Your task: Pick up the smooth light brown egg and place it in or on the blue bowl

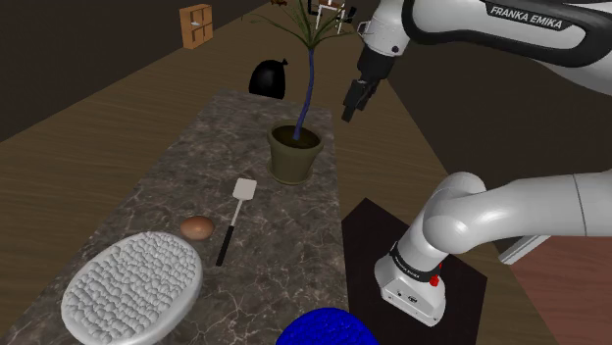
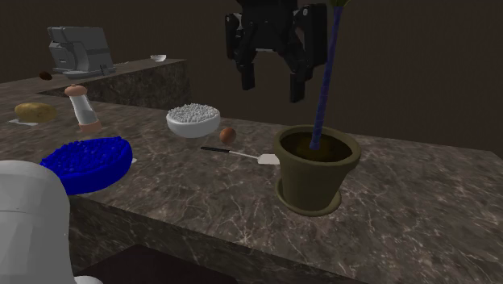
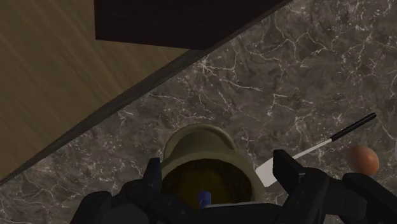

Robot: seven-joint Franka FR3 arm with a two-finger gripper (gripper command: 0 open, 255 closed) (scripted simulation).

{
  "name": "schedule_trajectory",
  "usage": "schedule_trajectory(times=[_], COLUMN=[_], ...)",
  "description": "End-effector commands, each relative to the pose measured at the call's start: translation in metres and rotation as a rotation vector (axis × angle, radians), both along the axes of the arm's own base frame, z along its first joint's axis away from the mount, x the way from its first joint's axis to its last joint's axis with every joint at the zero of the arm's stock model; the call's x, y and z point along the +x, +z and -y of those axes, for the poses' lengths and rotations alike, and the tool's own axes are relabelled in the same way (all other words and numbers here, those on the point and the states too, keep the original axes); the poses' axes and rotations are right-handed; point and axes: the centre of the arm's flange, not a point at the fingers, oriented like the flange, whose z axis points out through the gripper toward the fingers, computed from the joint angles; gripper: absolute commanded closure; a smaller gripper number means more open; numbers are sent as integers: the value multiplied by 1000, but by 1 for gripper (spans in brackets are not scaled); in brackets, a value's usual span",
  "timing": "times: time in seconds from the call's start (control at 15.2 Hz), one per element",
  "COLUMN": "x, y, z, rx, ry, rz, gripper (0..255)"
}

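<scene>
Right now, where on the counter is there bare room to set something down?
Bare counter lies beyond the plant pot toward the far end, and between the spatula and the edge by the stand. It is crowded where the egg sits between spatula and white bowl.

One brown egg (image 1: pixel 197 227), one spatula (image 1: pixel 230 227), one potted plant (image 1: pixel 295 152), one blue bowl (image 2: pixel 87 161), one white bowl (image 1: pixel 132 287).
</scene>
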Motion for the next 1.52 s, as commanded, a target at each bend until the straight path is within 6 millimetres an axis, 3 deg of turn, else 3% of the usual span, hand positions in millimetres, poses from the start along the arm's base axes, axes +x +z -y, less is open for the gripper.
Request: schedule_trajectory(times=[0.0, 1.45], x=[0, 77], y=[0, -140], z=[0, -250], rx=[0, -56], ry=[0, 67], rz=[0, 15], gripper=[0, 0])
